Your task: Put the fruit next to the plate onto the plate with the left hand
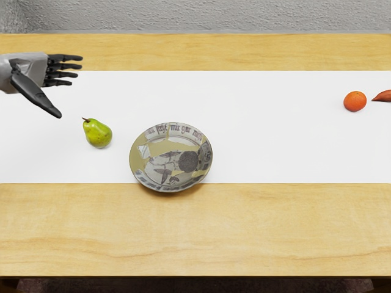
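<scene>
You'll find the green pear [97,133] on the white strip [275,134] down the wooden desk [195,226], just left of the shiny plate [171,157] and not touching it, stem pointing up-left. The plate's rim carries letter-like marks too small to read. Your left hand [38,72] hangs up-left of the pear, clear of it, fingers spread and empty. Far right lie an orange [355,101] and a reddish-brown item [383,96].

Wooden table [195,226], white runner [256,122], grey wall [195,15]
</scene>
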You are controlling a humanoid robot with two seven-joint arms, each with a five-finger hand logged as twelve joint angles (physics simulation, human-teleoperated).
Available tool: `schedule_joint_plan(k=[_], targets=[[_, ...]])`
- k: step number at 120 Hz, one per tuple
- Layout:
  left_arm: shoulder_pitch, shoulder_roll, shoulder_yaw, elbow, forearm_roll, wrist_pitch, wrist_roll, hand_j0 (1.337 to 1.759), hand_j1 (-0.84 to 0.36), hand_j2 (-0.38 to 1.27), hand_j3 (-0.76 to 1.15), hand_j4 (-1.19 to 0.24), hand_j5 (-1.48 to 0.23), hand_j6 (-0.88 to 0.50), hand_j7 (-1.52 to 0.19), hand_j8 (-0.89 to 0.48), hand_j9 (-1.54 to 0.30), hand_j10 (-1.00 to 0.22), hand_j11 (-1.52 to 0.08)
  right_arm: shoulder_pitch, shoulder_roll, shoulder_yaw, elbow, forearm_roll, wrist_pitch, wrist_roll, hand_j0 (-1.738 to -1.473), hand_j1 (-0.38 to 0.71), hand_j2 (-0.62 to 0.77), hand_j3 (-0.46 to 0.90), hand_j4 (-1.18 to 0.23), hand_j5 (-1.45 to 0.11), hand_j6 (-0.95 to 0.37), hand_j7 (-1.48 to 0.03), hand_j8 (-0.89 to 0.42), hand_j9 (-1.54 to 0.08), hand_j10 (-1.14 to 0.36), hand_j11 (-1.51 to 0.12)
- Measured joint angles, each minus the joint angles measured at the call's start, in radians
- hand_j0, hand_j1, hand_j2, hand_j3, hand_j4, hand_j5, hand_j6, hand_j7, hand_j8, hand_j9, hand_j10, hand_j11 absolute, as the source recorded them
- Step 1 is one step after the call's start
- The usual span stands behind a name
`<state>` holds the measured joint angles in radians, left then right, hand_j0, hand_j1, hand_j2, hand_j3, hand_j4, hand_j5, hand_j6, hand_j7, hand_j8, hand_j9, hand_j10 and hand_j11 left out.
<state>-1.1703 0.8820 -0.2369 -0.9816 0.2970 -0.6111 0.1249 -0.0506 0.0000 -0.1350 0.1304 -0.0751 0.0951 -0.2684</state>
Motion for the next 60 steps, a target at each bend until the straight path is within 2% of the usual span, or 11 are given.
schedule_joint_plan(k=[12, 23, 28, 34, 43, 47, 53, 60], targets=[[-0.001, -0.003, -0.001, 0.0, 0.0, 0.0, 0.014, 1.658, 0.33, 0.0, 0.0, -0.02, -0.03, -0.02, -0.03, -0.02, -0.03, -0.02, -0.03, 0.0, 0.0, 0.0, 0.0, 0.0, 0.0, 0.0, -1.658, -0.35, 0.0, 0.0, 0.0, 0.0, 0.0, 0.0, 0.0, 0.0, 0.0, 0.0], [-0.011, -0.009, -0.003, 0.0, 0.003, 0.0, 0.045, 1.658, 0.33, 0.0, 0.0, -0.02, -0.03, -0.02, -0.03, -0.02, -0.03, -0.02, -0.03, -0.007, 0.0, -0.001, 0.0, 0.0, 0.0, 0.0, -1.658, -0.35, 0.0, 0.0, 0.0, 0.0, 0.0, 0.0, 0.0, 0.0, 0.0, 0.0], [-0.049, -0.022, -0.004, 0.0, 0.026, 0.0, 0.071, 1.658, 0.33, 0.01, 0.0, -0.02, -0.03, -0.02, -0.03, -0.02, -0.03, -0.02, -0.03, -0.01, 0.0, -0.001, 0.0, 0.0, 0.0, 0.0, -1.658, -0.35, 0.0, 0.0, 0.0, 0.0, 0.0, 0.0, 0.0, 0.0, 0.0, 0.0], [-0.086, -0.075, -0.005, 0.0, 0.075, 0.0, 0.132, 1.658, 0.33, 0.01, 0.0, -0.02, -0.03, -0.02, -0.03, -0.02, -0.03, -0.02, -0.03, -0.013, 0.0, -0.001, 0.0, 0.0, 0.0, 0.0, -1.658, -0.35, 0.0, 0.0, 0.0, 0.0, 0.0, 0.0, 0.0, 0.0, 0.0, 0.0], [-0.127, -0.112, -0.004, -0.001, 0.126, 0.0, 0.289, 1.658, 0.33, 0.0, 0.0, -0.02, -0.03, -0.02, -0.03, -0.02, -0.03, -0.02, -0.03, -0.016, 0.0, -0.001, 0.0, 0.0, 0.0, 0.0, -1.658, -0.35, 0.0, 0.0, 0.0, 0.0, 0.0, 0.0, 0.0, 0.0, 0.0, 0.0], [-0.142, -0.125, -0.004, -0.001, 0.156, 0.0, 0.343, 1.658, 0.33, 0.0, 0.0, -0.02, -0.03, -0.02, -0.03, -0.02, -0.03, -0.02, -0.03, -0.017, 0.0, -0.001, 0.0, 0.0, 0.0, 0.0, -1.658, -0.35, 0.0, 0.0, 0.0, 0.0, 0.0, 0.0, 0.0, 0.0, 0.0, 0.0], [-0.153, -0.145, -0.004, -0.004, 0.211, 0.0, 0.397, 1.658, 0.33, 0.0, 0.0, -0.02, -0.03, -0.02, -0.03, -0.02, -0.03, -0.02, -0.03, -0.017, 0.0, -0.001, 0.0, 0.0, 0.0, 0.0, -1.658, -0.35, 0.0, 0.0, 0.0, 0.0, 0.0, 0.0, 0.0, 0.0, 0.0, 0.0], [-0.16, -0.168, -0.002, -0.006, 0.258, 0.0, 0.435, 1.658, 0.33, 0.0, 0.0, -0.02, -0.03, -0.02, -0.03, -0.02, -0.03, -0.02, -0.03, -0.018, 0.0, -0.001, 0.0, 0.0, 0.0, 0.0, -1.658, -0.35, 0.0, 0.0, 0.0, 0.0, 0.0, 0.0, 0.0, 0.0, 0.0, 0.0]])
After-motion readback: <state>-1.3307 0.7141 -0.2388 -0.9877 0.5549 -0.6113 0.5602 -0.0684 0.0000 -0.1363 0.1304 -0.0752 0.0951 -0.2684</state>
